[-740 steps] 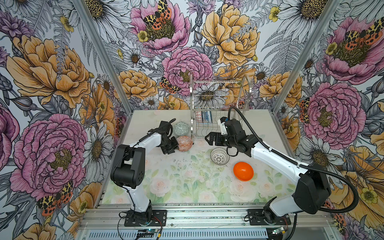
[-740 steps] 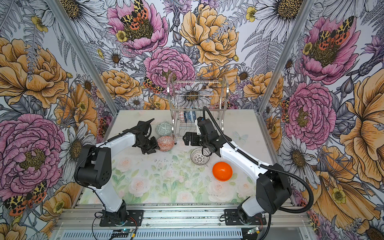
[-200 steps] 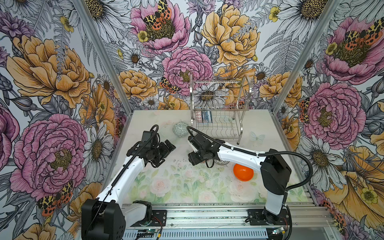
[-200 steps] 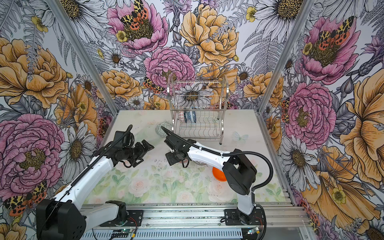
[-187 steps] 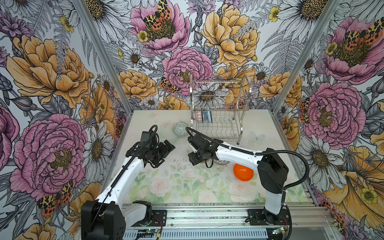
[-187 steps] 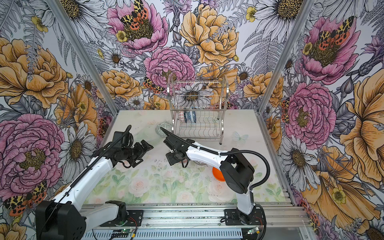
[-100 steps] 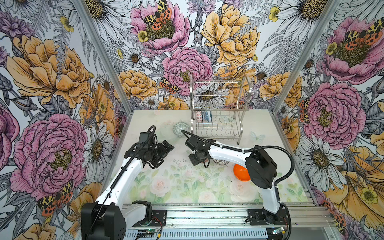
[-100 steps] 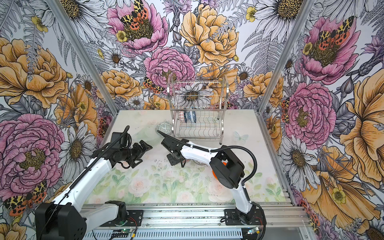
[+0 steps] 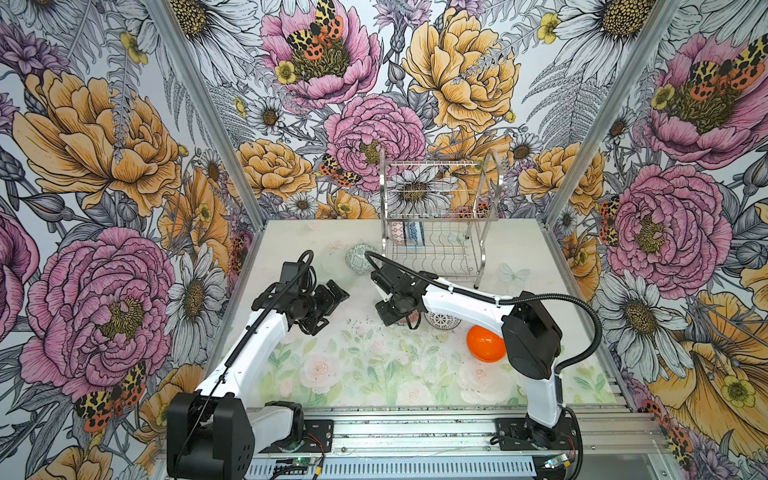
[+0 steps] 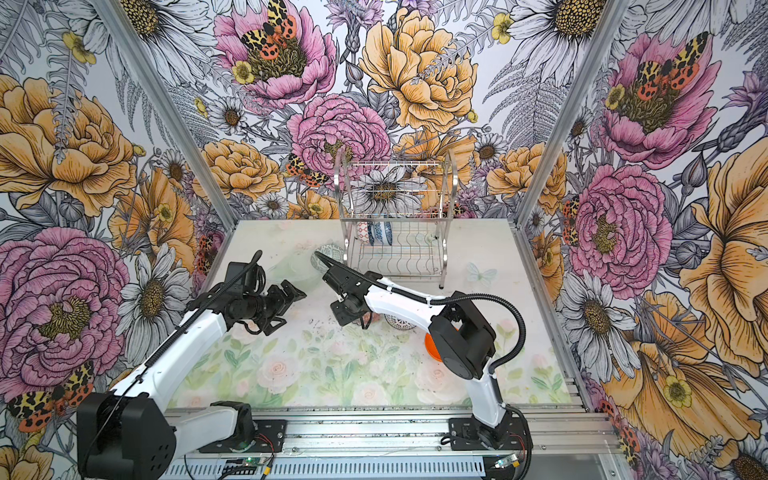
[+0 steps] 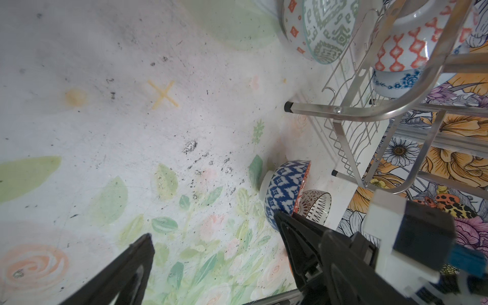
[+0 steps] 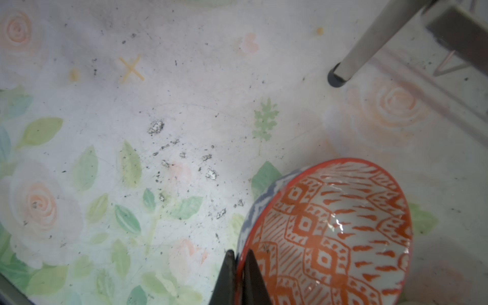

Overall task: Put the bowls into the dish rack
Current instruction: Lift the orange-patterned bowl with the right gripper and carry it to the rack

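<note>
My right gripper (image 12: 239,254) is shut on the rim of a bowl (image 12: 330,232) that is blue outside and orange-patterned inside, one finger on each side of the rim. In the left wrist view this bowl (image 11: 285,190) is upright on the mat, next to the black-and-white lattice bowl (image 9: 441,320). A plain orange bowl (image 9: 484,343) lies behind my right arm. A grey-green bowl (image 9: 358,258) sits left of the dish rack (image 9: 432,163), which holds two bowls (image 9: 409,232) on its lower tier. My left gripper (image 9: 332,309) hangs open and empty left of centre.
The rack's front leg (image 12: 340,75) stands close to the held bowl. Floral walls close in the left, right and back sides. The mat (image 9: 357,374) is printed with flowers and speckled with dark marks in the middle.
My right gripper's jaws have closed on the blue bowl's rim, and that arm's elbow has swung left. The left arm has pulled back from the rack, its gripper now wide open.
</note>
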